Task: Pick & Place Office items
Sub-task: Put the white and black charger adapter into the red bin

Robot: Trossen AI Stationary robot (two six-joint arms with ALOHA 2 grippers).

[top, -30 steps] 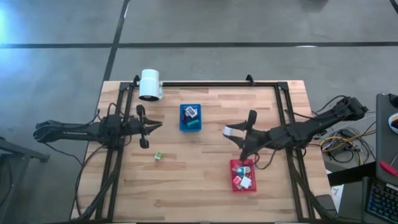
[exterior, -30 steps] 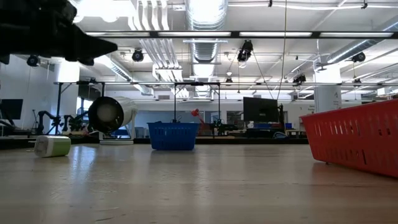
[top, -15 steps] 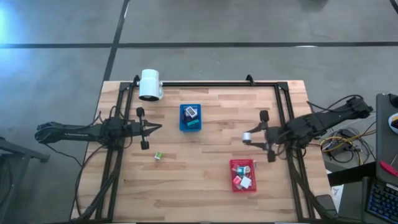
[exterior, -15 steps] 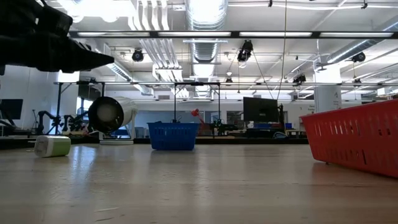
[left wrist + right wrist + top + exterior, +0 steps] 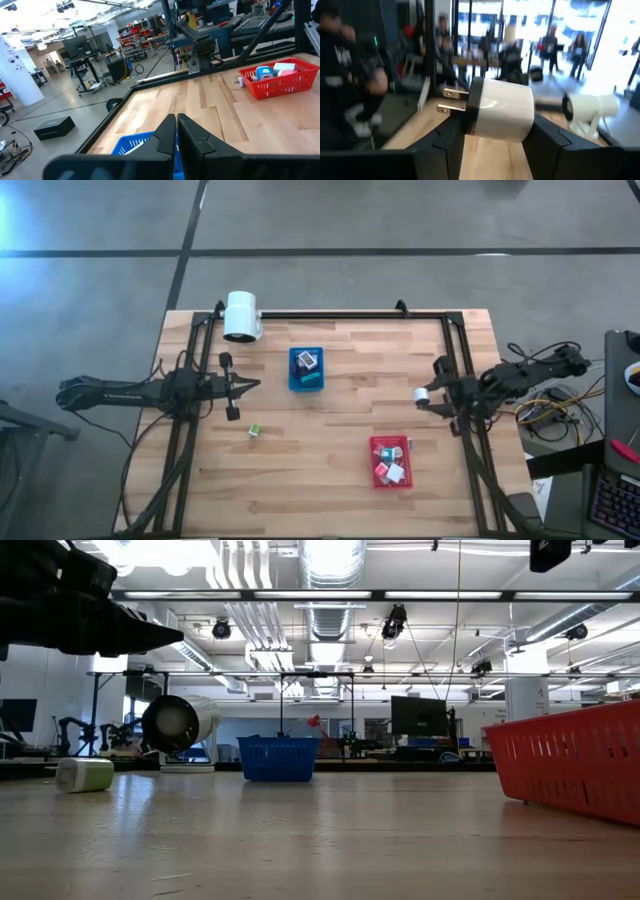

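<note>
While bare wood spreads mid-table, the right gripper [image 5: 424, 395] clasps a white plug [image 5: 497, 111] near the right edge; the left gripper [image 5: 252, 384] hangs clenched.

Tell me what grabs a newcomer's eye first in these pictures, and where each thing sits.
The right gripper holds a white plug-in charger, prongs out, above the table's right edge. A red tray full of small items sits near the front right, and a blue tray holds more at the middle back. The left gripper, shut and empty, hovers left of the blue tray, with one small green block lying loose in front of it.
</note>
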